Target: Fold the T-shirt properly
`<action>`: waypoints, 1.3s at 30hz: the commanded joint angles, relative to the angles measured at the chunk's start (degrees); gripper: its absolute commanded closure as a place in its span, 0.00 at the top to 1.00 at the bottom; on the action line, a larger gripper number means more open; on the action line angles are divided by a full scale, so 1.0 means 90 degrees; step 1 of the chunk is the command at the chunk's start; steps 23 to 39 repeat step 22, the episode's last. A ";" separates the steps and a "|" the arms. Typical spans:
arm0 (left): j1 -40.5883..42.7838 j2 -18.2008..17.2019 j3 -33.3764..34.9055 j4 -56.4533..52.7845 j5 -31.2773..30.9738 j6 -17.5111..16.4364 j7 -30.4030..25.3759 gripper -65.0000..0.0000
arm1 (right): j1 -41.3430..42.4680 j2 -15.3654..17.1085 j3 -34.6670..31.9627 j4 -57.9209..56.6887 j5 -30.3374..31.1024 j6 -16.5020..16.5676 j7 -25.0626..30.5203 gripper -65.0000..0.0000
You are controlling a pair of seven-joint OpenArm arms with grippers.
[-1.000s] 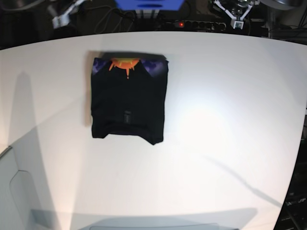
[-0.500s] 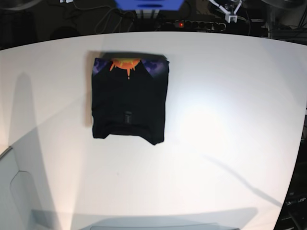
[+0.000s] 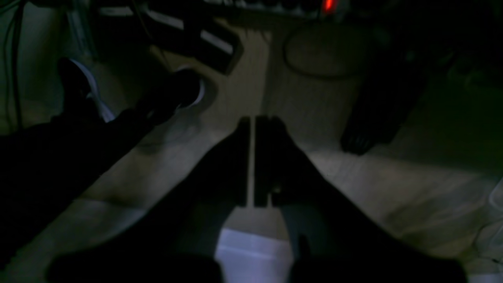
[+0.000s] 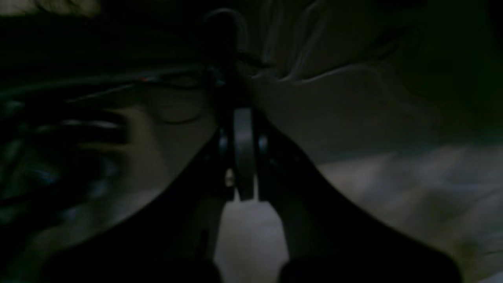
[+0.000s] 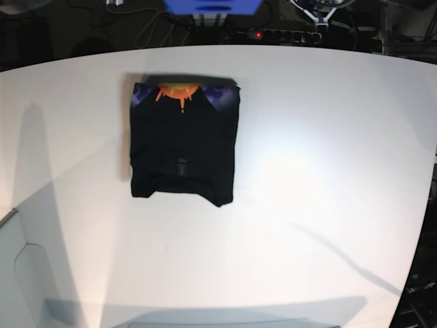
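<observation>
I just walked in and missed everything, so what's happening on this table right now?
Nothing is being handled at this moment. The T-shirt lies folded into a compact black rectangle on the white table, with a strip of its orange and purple print showing along the far edge. Both arms are off the table. The left claw and the right claw are shut and hold nothing; their cameras see only dark clutter away from the shirt.

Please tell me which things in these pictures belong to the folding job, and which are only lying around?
Part of the job:
- T-shirt, folded into a rectangle on the white table
- left claw, shut, holding nothing
- right claw, shut, holding nothing

Only lying around:
- power strip with a red light, beyond the table's far edge
- blue box beside it
</observation>
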 commanded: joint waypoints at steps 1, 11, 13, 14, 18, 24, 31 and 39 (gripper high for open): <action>-0.0082 -0.0051 0.0091 -0.0145 -0.0008 0.0171 -0.0141 0.03 | -0.0072 0.0036 -0.0108 -0.0050 -0.0127 -0.0421 0.0072 0.00; -0.0405 0.0916 0.0628 -0.0438 0.0002 0.0747 -0.0365 0.03 | 0.1031 -0.0570 -0.0890 -0.1066 -0.0606 -0.2482 0.0023 0.00; -0.0522 0.0984 0.0618 -0.0448 0.0002 0.0747 -0.0365 0.03 | 0.1149 -0.0589 -0.0890 -0.1134 -0.0606 -0.2599 0.0023 0.00; -0.0581 0.0984 0.0618 -0.0448 0.0002 0.0747 -0.0365 0.03 | 0.1178 -0.0609 -0.0880 -0.1144 -0.0606 -0.2609 0.0023 0.00; -0.0727 0.0984 0.0647 -0.0448 0.0002 0.0747 -0.0346 0.01 | 0.1217 -0.0619 -0.0880 -0.1124 -0.0606 -0.2609 0.0023 0.00; -0.0805 0.0994 0.0647 -0.0458 0.0002 0.0747 -0.0317 0.01 | 0.1383 -0.0609 -0.0890 -0.1134 -0.0606 -0.2609 0.0023 0.00; -0.0805 0.0994 0.0647 -0.0458 0.0002 0.0747 -0.0317 0.01 | 0.1383 -0.0609 -0.0890 -0.1134 -0.0606 -0.2609 0.0023 0.00; -0.0805 0.0994 0.0647 -0.0458 0.0002 0.0747 -0.0317 0.01 | 0.1383 -0.0609 -0.0890 -0.1134 -0.0606 -0.2609 0.0023 0.00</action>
